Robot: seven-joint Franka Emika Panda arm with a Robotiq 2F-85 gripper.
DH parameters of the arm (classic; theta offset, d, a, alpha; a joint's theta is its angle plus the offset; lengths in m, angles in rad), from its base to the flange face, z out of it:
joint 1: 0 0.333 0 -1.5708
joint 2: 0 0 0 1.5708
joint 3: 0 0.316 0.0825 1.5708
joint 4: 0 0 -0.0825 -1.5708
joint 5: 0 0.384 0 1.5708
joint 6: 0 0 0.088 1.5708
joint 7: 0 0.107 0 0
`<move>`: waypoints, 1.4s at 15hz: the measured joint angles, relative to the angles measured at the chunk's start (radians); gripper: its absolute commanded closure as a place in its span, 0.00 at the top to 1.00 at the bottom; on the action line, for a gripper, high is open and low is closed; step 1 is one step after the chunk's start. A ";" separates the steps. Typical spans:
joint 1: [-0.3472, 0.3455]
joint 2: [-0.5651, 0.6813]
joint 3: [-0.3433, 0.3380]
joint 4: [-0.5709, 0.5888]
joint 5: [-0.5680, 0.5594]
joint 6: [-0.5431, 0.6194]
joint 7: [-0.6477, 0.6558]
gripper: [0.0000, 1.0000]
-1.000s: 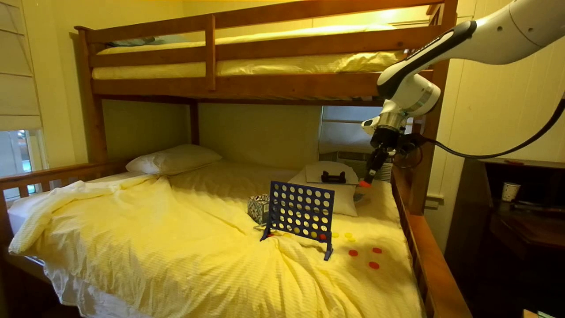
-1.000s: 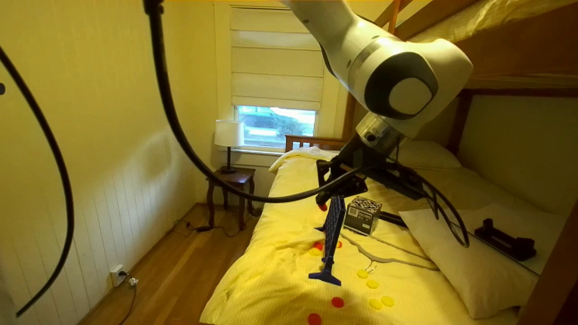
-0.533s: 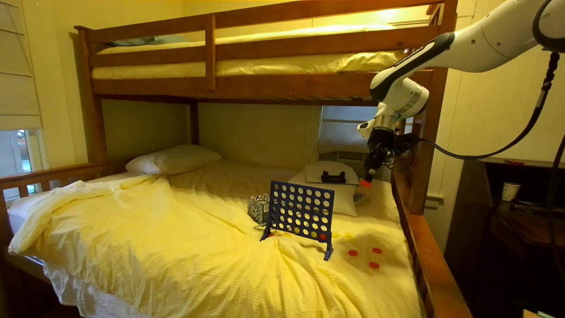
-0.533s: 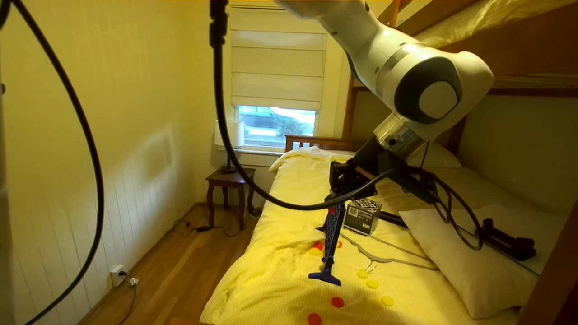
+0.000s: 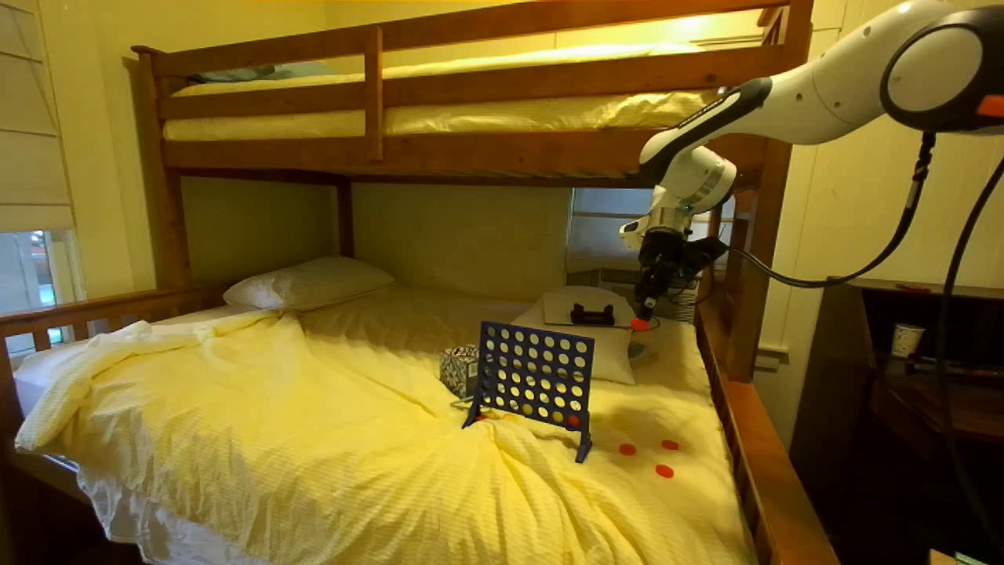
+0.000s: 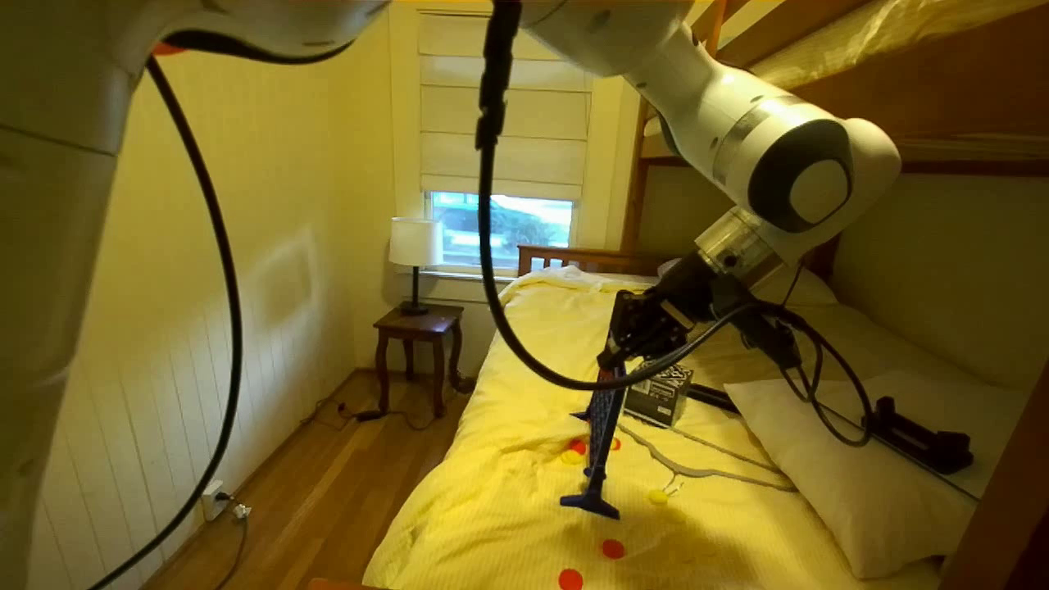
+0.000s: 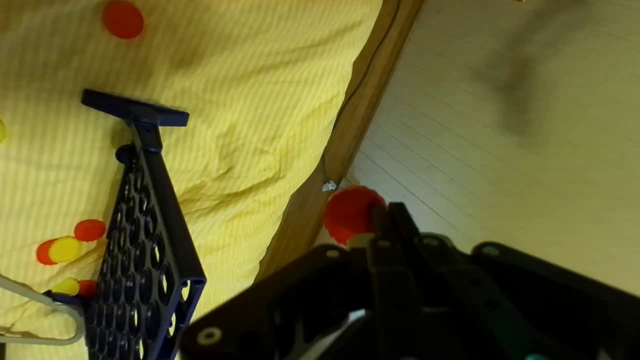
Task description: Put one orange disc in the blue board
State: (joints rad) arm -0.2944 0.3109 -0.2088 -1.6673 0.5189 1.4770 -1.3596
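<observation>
One pale pillow (image 5: 310, 284) lies, in an exterior view, well left of the blue board (image 5: 539, 361), an upright grid of round holes, and a patterned carton (image 5: 457, 370) stands near it, behind its left side. Right of the board and apart from it, the black fingers (image 5: 648, 304) grip a thin round orange disc (image 5: 639, 324), with three flat discs (image 5: 665, 472) lower on ribbed yellow bedding (image 5: 274, 439). A fabric shade (image 5: 31, 133) hangs far left of the board, a wooden bunk (image 5: 510, 153) spans above, and a panelled wall (image 5: 863, 204) stands right.
</observation>
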 measured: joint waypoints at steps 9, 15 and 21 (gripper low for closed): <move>-0.076 0.172 0.063 0.224 0.063 -0.139 0.001 0.01; -0.118 0.274 0.104 0.352 0.088 -0.191 0.006 0.01; -0.142 0.371 0.142 0.469 0.108 -0.244 0.024 0.04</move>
State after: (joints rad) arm -0.4367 0.6820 -0.0665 -1.1983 0.6269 1.2329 -1.3354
